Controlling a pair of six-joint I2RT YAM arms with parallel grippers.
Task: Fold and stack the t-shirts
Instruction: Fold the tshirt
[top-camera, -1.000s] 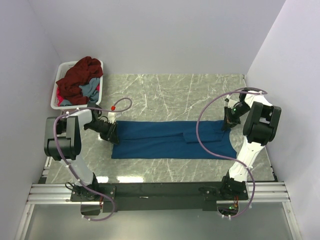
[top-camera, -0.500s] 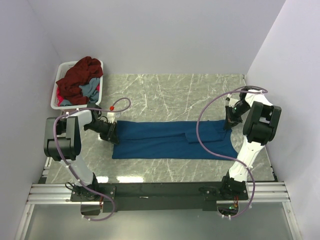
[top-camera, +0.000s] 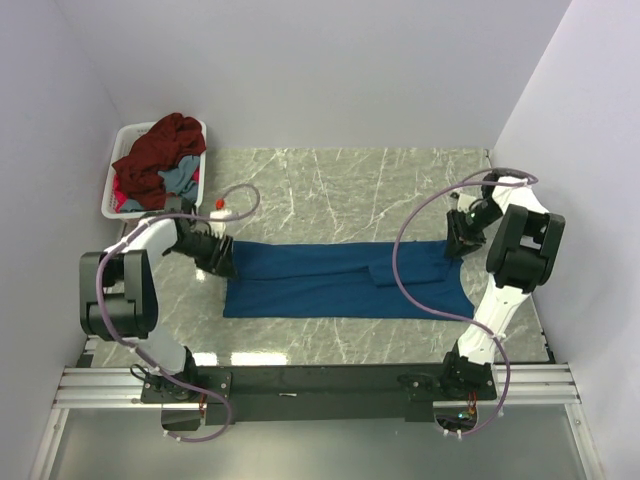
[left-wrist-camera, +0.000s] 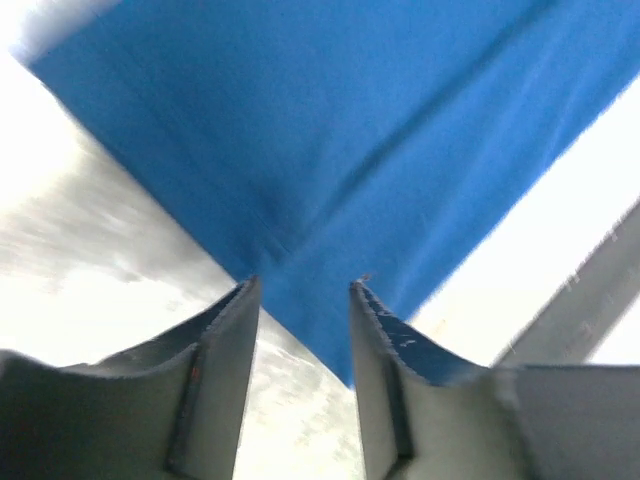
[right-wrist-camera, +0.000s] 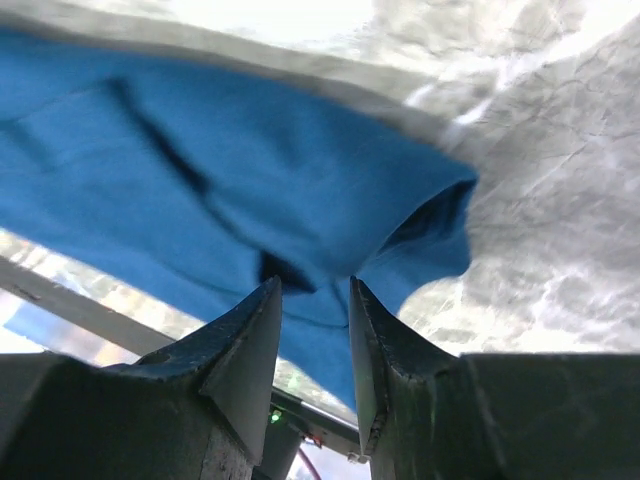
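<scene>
Cloth partly folded: the deep blue short-sleeved t-shirt (top-camera: 345, 280) is laid out side to side across the grey marbled table (top-camera: 340, 185).
The left gripper (left-wrist-camera: 303, 290) and right gripper (right-wrist-camera: 315, 285) are seen at its opposite ends, jaws parted narrowly, nothing clamped.

- Nothing readable in any of these shots: no words, numbers or logos.
- The blue t-shirt (top-camera: 340, 282) on the worktop (top-camera: 350, 190) is just plain cloth, with no print or tag showing.
- Same for the maroon t-shirt (top-camera: 160, 150) in the white basket (top-camera: 113, 170): no lettering on either.
- Any marks on the arms are too small to read.
</scene>
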